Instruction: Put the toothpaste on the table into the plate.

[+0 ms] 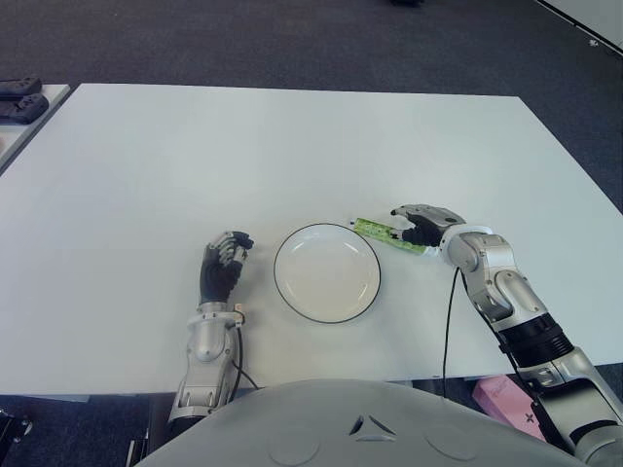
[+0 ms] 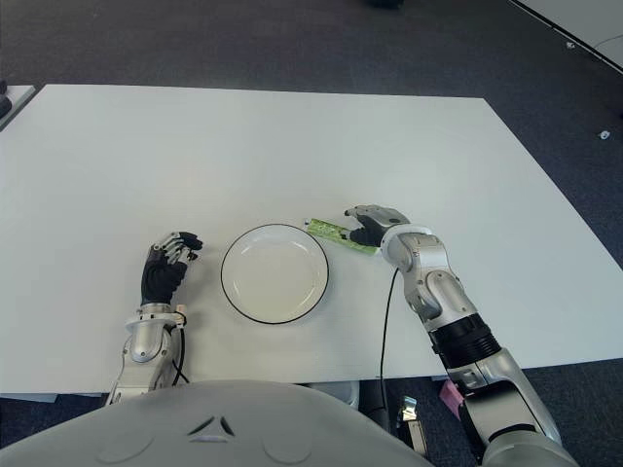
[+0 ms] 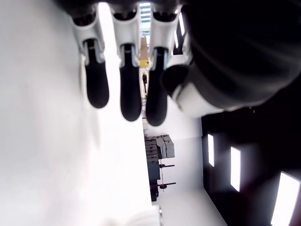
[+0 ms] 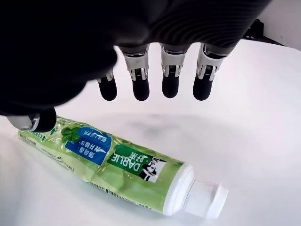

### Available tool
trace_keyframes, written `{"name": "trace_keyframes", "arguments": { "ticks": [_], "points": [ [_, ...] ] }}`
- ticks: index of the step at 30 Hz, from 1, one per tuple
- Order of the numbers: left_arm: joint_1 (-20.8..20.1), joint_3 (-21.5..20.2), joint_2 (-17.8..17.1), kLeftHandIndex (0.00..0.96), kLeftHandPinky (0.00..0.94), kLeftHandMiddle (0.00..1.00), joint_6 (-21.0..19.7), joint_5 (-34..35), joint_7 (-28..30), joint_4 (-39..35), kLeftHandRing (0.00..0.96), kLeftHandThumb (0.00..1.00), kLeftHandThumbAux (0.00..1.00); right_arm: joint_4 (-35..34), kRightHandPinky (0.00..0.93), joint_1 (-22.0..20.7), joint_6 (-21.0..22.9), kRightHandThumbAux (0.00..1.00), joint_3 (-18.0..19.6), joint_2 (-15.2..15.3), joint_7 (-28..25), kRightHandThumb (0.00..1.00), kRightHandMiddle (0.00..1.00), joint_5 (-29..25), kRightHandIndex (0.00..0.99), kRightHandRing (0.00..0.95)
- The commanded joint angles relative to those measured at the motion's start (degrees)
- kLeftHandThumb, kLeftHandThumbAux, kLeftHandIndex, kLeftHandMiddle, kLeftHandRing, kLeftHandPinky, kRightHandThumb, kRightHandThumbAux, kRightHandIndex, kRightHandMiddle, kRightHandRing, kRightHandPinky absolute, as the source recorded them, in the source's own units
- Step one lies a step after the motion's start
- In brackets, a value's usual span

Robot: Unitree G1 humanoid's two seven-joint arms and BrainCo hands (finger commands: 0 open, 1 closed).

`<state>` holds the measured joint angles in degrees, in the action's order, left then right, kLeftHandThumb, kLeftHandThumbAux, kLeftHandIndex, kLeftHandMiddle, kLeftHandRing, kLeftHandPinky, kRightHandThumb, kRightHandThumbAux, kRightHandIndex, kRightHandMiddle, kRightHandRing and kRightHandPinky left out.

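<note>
The toothpaste (image 4: 117, 165) is a green tube with a white cap, lying flat on the white table (image 1: 292, 146) just right of the plate. The plate (image 1: 292, 292) is white with a dark rim and holds nothing. My right hand (image 1: 423, 224) hovers over the tube's right end. In the right wrist view its fingers (image 4: 170, 87) hang spread above the tube without gripping it, and the thumb tip (image 4: 42, 122) sits at the tube's flat tail. My left hand (image 1: 224, 263) shows left of the plate, fingers relaxed and holding nothing.
Dark objects (image 1: 19, 97) lie on a separate surface at the far left. A pink item (image 1: 501, 397) shows below the table's front edge on the right. Dark carpet surrounds the table.
</note>
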<state>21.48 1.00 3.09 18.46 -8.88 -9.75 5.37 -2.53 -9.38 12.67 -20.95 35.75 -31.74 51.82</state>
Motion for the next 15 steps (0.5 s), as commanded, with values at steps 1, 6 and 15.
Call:
{"name": "trace_keyframes", "arguments": {
  "ticks": [1, 6, 15],
  "points": [
    [0.7, -0.1, 0.0, 0.426, 0.456, 0.474, -1.2, 0.4, 0.0, 0.5, 0.452, 0.712, 0.723, 2.9, 0.000, 1.4, 0.6, 0.159, -2.1, -2.0, 2.6, 0.520, 0.000, 1.5, 0.000, 0.000],
    [0.8, -0.1, -0.1, 0.426, 0.445, 0.470, -1.1, 0.2, -0.1, 0.5, 0.451, 0.712, 0.723, 6.9, 0.000, 1.5, 1.2, 0.167, -4.3, -4.1, 6.6, 0.533, 0.000, 3.6, 0.000, 0.000],
    [1.2, -0.3, -0.2, 0.425, 0.439, 0.467, -0.9, 0.2, -0.1, 0.3, 0.448, 0.711, 0.723, 14.7, 0.000, -0.8, 3.7, 0.191, -7.8, -7.9, 10.8, 0.565, 0.000, 6.8, 0.000, 0.000]
  ]
}}
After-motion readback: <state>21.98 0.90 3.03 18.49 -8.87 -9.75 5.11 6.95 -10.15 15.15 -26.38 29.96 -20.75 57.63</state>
